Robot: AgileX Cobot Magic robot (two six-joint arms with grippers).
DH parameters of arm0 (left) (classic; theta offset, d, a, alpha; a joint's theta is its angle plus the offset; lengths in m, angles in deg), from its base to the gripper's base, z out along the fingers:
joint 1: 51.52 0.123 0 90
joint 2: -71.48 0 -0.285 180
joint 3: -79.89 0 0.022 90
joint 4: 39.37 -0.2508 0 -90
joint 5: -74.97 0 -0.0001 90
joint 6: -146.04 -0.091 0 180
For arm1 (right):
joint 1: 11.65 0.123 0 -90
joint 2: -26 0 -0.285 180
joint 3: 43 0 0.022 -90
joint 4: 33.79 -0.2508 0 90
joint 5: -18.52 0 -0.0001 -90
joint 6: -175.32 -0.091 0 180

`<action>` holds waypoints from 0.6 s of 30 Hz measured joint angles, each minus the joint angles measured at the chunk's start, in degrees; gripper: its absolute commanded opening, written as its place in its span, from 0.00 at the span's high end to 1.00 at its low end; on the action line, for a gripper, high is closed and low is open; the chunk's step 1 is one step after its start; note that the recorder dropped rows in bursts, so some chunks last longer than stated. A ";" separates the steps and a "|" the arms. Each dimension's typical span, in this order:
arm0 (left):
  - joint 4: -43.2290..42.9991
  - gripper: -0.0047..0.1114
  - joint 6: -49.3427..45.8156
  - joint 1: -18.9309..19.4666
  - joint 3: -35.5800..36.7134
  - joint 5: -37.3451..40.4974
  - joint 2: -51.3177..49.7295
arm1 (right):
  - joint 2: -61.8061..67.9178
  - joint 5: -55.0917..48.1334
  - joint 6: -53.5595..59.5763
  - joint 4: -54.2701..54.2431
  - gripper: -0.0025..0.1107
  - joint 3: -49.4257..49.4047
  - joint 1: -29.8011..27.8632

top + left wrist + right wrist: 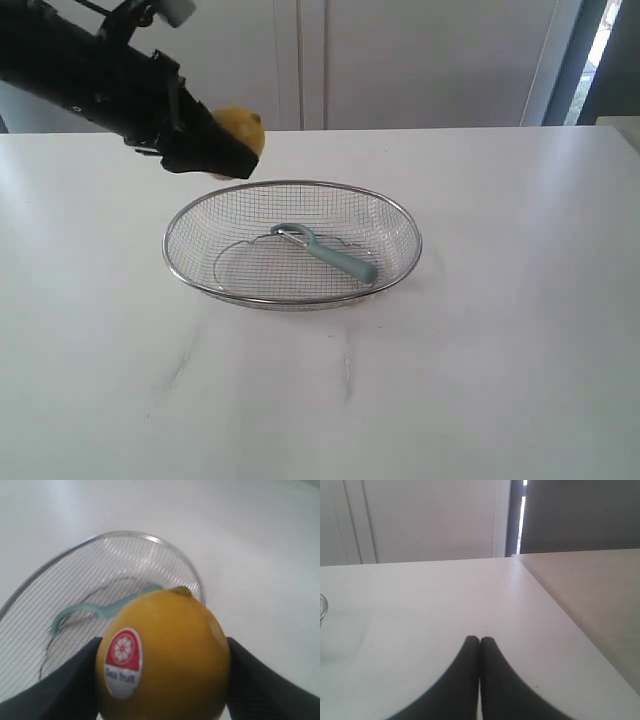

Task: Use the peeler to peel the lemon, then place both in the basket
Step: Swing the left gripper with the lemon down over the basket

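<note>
**Near field.** The front of the white worktop [320,400] is bare apart from faint marks.

**Middle field.** The basket [292,300] stands on the worktop at the centre. The peeler [335,255] lies inside it on the mesh floor, with its blade head toward the far left and its handle toward the near right. That half of the placing appears complete.

**Beyond the basket.** The left pincer [228,150] grips the lemon [243,130], one finger on each side. It holds the fruit in the air near the basket's far left rim and outside the basket. The wrist view shows yellow skin that looks whole on the visible face, with a red and white sticker [123,662] on it. The pictures do not show whether any peeling has been done on the hidden side.

**Right arm.** The right pincer [480,642] is closed and empty, its fingers pressed together. It is held well above bare worktop, well apart from the basket.

**Far field.** A white panelled wall [400,60] stands behind the worktop.

**Assessment.** The lemon has not yet been placed in the basket. This appears to be the last step outstanding.
</note>
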 measured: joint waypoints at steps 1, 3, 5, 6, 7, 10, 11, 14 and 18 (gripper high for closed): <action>-3.56 0.96 2.85 -0.36 -0.38 -0.48 0.00 | 0.00 0.00 0.00 0.00 0.98 0.00 0.00; -9.94 0.96 8.00 -1.33 -1.25 -1.15 0.00 | 0.00 0.00 0.00 0.00 0.98 0.00 0.00; -15.35 0.96 11.80 -2.70 -1.78 -1.61 0.00 | 0.00 0.00 0.00 0.00 0.98 0.00 0.00; -17.99 0.96 13.55 -3.55 -1.99 -1.84 0.00 | 0.00 0.00 0.00 0.00 0.98 0.00 0.00; -20.46 0.96 15.14 -4.44 -2.28 -1.81 0.00 | 0.00 0.00 0.00 0.00 0.98 0.00 0.00; -26.52 0.96 19.29 -6.70 -2.67 -1.86 0.00 | 0.00 0.00 0.00 0.00 0.98 0.00 0.00; -28.08 0.96 20.41 -7.23 -2.78 -1.86 0.00 | 0.00 0.00 0.00 0.00 0.98 0.00 0.00; -34.69 0.96 25.44 -8.91 -3.18 -1.62 0.00 | 0.00 0.00 0.00 0.00 0.98 0.00 0.00; -44.95 0.96 32.04 -11.49 -4.56 0.20 0.00 | 0.00 0.00 0.00 0.00 0.98 0.00 0.00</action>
